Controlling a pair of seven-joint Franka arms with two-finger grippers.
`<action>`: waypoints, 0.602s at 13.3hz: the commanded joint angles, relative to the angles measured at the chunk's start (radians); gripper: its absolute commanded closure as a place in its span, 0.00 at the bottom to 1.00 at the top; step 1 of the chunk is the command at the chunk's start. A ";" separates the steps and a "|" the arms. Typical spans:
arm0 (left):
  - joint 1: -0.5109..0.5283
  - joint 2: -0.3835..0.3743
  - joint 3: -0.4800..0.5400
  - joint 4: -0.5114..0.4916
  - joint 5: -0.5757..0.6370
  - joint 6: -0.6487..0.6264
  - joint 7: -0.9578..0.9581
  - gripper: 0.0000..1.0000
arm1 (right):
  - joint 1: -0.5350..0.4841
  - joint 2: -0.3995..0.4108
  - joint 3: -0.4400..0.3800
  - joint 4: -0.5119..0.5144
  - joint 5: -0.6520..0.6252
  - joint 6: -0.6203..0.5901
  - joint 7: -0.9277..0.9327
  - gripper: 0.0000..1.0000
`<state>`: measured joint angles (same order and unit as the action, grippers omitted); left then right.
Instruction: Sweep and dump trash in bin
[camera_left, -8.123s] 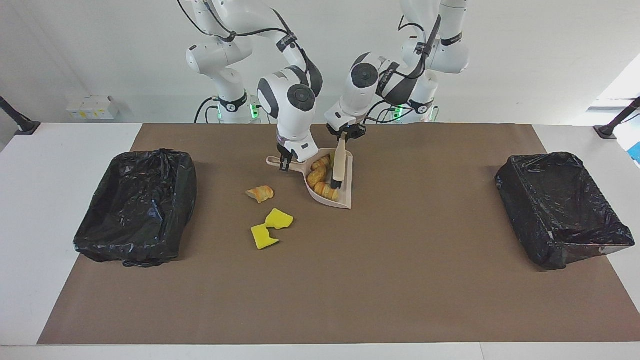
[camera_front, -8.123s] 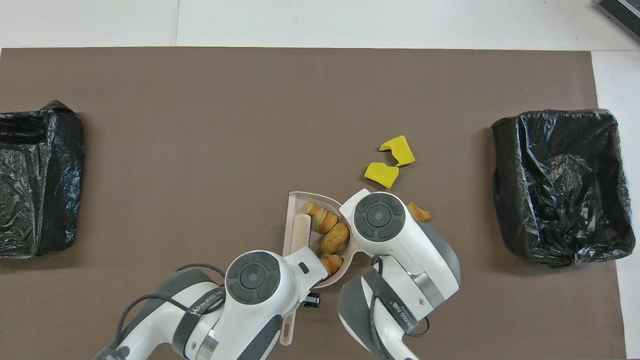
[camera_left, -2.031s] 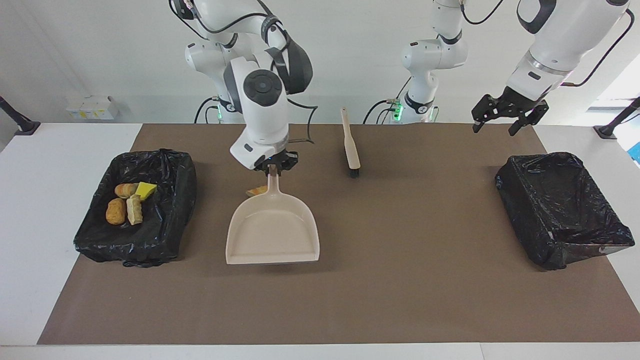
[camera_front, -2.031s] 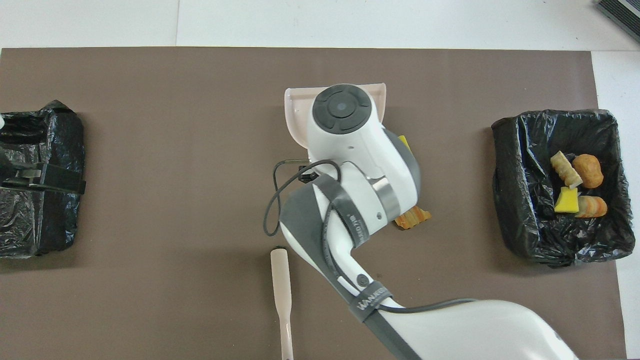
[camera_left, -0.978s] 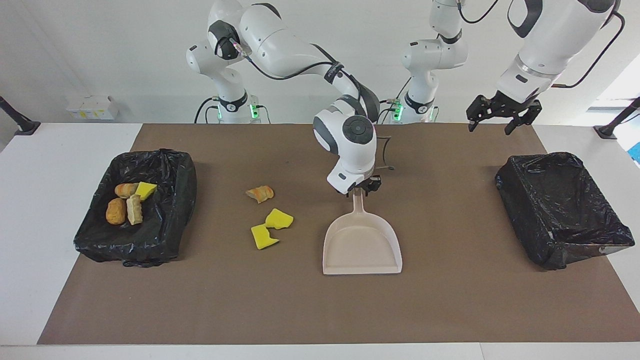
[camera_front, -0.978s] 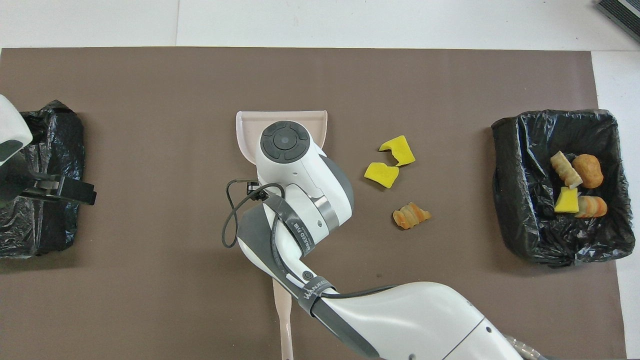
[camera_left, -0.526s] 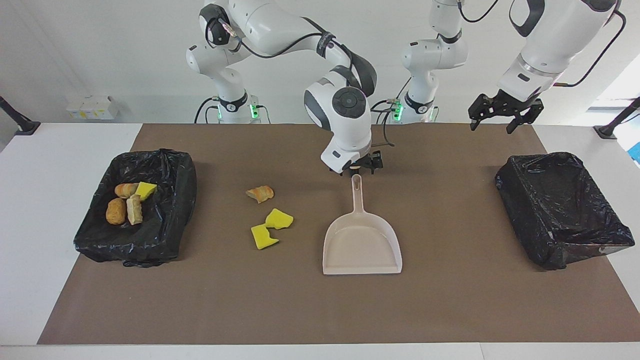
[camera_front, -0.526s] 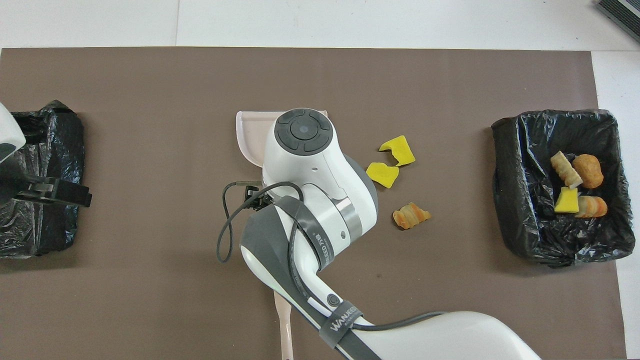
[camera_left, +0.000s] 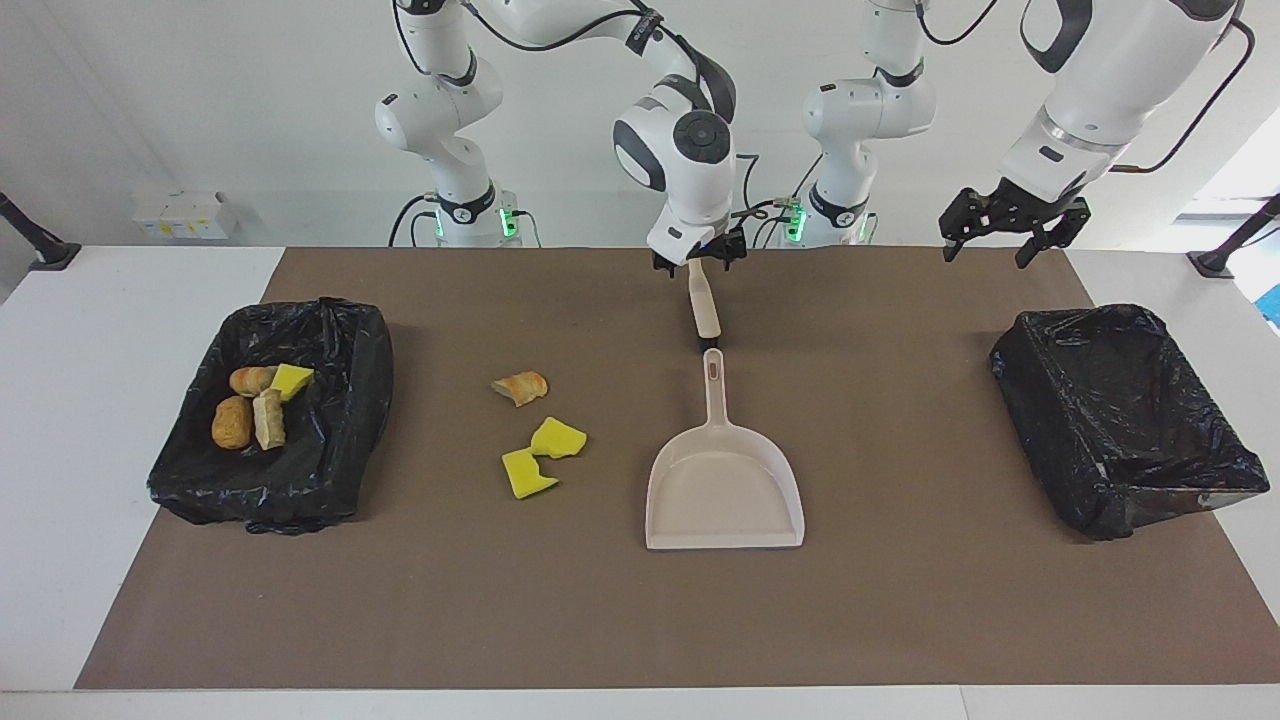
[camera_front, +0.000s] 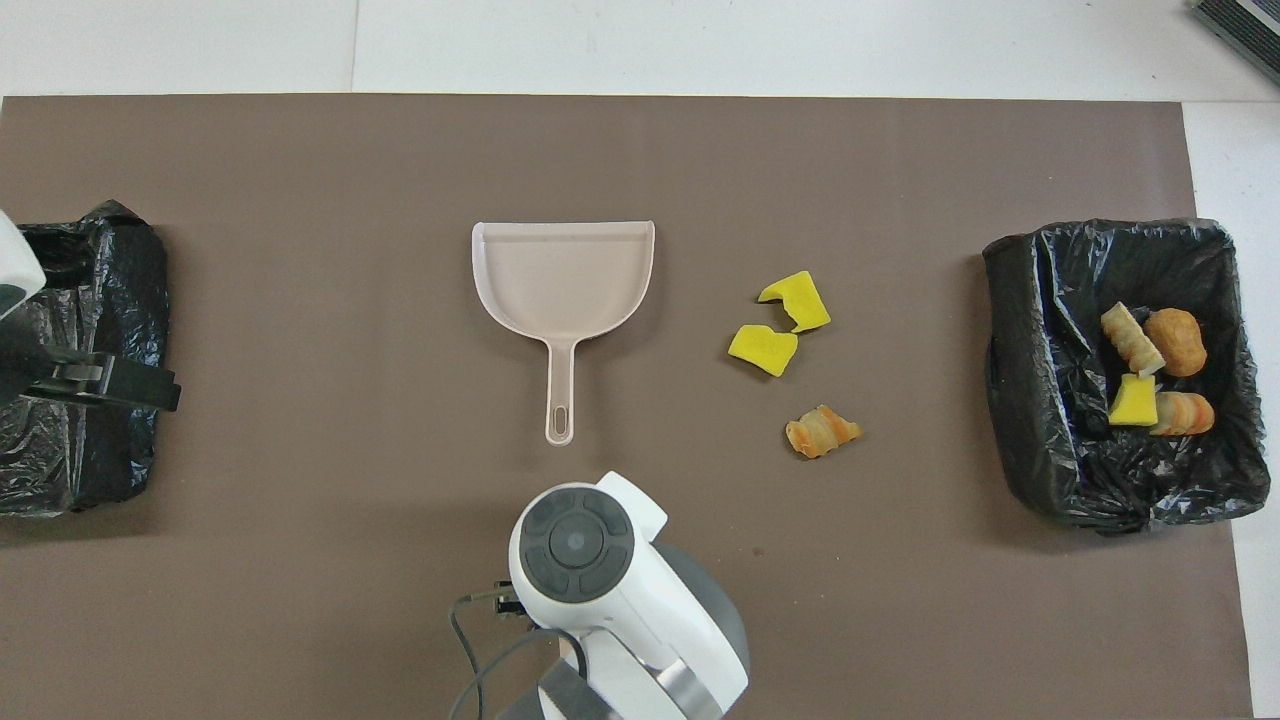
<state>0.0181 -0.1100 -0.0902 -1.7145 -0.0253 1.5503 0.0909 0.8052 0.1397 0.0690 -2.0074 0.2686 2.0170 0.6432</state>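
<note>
On the brown-matted surface (camera_left: 900, 620), the right tool (camera_left: 699, 259), fingers apart, hangs at upper centre over the beige brush (camera_left: 705, 312). The left tool (camera_left: 1010, 235) gapes upper right. Three trash scraps (camera_left: 530, 472) lie centre-left; four sit in the black-lined bin (camera_left: 330, 480).

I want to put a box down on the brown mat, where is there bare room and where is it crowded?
Bare mat lies between the dustpan and the empty bin, and along the mat's edge farthest from the robots. It is crowded between the dustpan and the filled bin, where two yellow sponge chunks and a bread lump lie, and by the brush under the right gripper.
</note>
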 joint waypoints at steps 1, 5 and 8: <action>-0.001 -0.020 0.004 -0.019 0.011 0.017 0.004 0.00 | 0.037 -0.091 -0.003 -0.160 0.033 0.080 0.024 0.00; -0.003 -0.020 0.004 -0.019 0.011 0.019 0.004 0.00 | 0.078 -0.083 -0.003 -0.217 0.073 0.175 0.041 0.00; -0.001 -0.020 0.004 -0.019 0.011 0.019 0.003 0.00 | 0.094 -0.078 -0.003 -0.220 0.073 0.212 0.042 0.32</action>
<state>0.0181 -0.1111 -0.0902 -1.7146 -0.0253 1.5523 0.0908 0.8857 0.0773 0.0687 -2.2051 0.3235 2.2034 0.6605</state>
